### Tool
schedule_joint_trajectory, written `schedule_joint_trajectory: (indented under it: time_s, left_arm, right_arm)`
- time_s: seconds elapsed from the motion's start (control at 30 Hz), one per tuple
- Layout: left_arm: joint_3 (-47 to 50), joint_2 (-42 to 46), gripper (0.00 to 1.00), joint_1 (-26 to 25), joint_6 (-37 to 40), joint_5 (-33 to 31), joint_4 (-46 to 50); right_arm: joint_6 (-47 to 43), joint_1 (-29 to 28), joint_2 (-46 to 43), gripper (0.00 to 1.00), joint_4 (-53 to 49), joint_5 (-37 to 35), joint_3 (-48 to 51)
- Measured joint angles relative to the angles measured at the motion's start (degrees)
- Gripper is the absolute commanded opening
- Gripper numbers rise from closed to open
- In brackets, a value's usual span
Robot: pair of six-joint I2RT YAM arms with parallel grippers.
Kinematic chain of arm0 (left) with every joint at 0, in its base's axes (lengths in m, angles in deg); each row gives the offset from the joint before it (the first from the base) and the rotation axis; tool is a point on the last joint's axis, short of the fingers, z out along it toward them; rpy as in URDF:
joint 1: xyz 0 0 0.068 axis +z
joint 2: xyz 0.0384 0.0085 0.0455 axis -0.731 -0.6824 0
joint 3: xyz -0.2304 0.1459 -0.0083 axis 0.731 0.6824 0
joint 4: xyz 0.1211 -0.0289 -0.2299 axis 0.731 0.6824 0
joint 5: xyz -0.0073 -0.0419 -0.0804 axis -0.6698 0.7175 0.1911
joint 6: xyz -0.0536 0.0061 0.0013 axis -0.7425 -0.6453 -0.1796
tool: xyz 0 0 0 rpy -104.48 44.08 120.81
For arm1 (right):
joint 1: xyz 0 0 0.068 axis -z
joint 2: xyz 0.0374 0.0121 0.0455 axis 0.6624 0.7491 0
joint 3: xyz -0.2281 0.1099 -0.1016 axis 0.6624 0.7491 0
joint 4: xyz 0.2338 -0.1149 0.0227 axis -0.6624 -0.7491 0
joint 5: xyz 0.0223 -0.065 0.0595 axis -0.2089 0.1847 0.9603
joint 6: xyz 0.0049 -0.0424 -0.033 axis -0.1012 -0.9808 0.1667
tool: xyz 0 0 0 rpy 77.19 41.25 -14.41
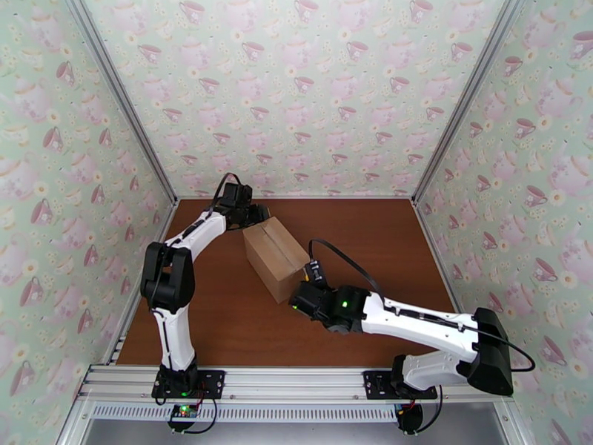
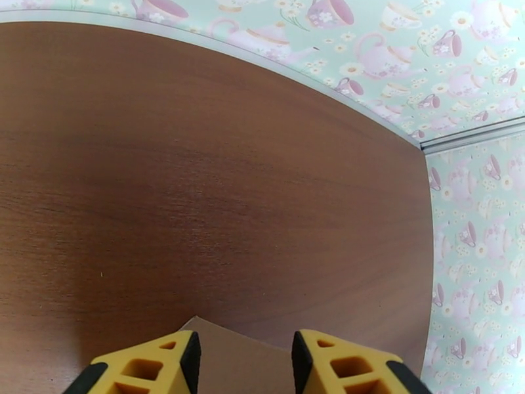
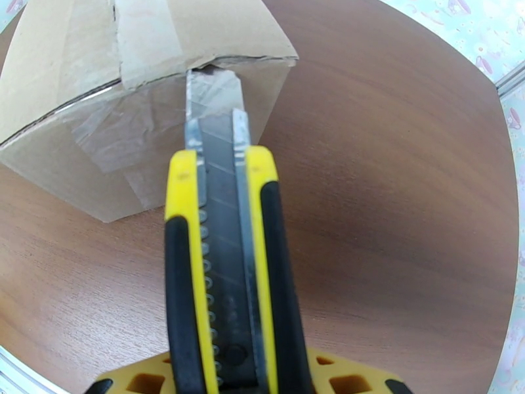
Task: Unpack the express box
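The express box (image 1: 276,254) is a plain brown carton lying at an angle mid-table, flaps shut, with a tape strip along its top seam. My right gripper (image 1: 306,285) sits at its near right end, shut on a yellow-and-black utility knife (image 3: 226,257). The blade tip touches the taped end of the box (image 3: 98,106), just under the top flap's edge. My left gripper (image 1: 256,215) is at the box's far left end. Its yellow fingers (image 2: 157,366) stand apart with a cardboard corner (image 2: 246,359) in the gap. Whether the pads press it is unclear.
The brown wooden table (image 1: 370,239) is enclosed by teacup-patterned walls (image 1: 296,90) at the back and both sides. Bare wood lies to the right of and behind the box. An aluminium rail (image 1: 296,383) with both arm bases runs along the near edge.
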Motion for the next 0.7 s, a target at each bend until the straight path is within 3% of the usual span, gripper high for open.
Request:
schedule_joint_trajectory:
  time_s: [0.7]
  left_arm:
    - [0.00,-0.35,0.42,-1.66,-0.09,2.16,-3.41]
  right_arm:
    - [-5.42,2.91,-0.37,0.00,1.31,0.72,0.44]
